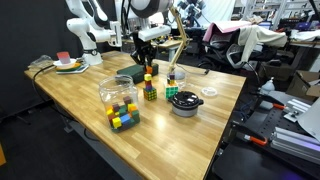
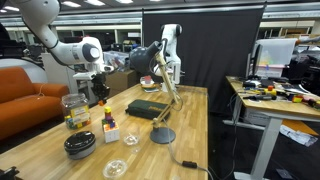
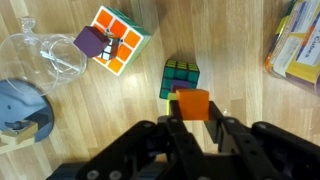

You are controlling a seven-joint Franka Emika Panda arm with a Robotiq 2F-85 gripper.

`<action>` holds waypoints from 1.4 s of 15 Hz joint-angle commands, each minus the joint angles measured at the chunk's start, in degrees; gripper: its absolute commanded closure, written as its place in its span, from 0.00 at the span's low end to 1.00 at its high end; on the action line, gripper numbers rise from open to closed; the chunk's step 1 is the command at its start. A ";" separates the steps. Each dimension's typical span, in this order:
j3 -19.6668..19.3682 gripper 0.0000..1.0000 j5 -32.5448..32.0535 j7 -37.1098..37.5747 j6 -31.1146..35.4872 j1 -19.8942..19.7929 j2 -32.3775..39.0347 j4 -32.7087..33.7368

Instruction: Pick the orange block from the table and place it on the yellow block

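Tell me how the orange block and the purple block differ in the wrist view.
Colour: the orange block is bright orange, the purple block dark purple. Support: the orange block sits between the fingers of the claw, over the green puzzle cube; the purple block rests free on the white puzzle cube. Both are small plain cubes of similar size.

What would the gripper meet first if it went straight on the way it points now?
Most likely the yellow block stacked above the green gridded cube directly ahead: the orange block held by the gripper would touch it first, though depth is unclear.
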 commanded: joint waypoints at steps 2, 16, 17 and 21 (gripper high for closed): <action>-0.47 0.93 0.81 -1.45 -1.80 0.04 0.97 2.23; -0.76 0.71 0.99 -2.01 -0.69 0.41 2.74 3.66; -0.76 0.71 0.99 -2.03 -0.71 0.41 2.74 3.68; -0.76 0.93 0.99 -2.04 -0.73 0.41 2.74 3.68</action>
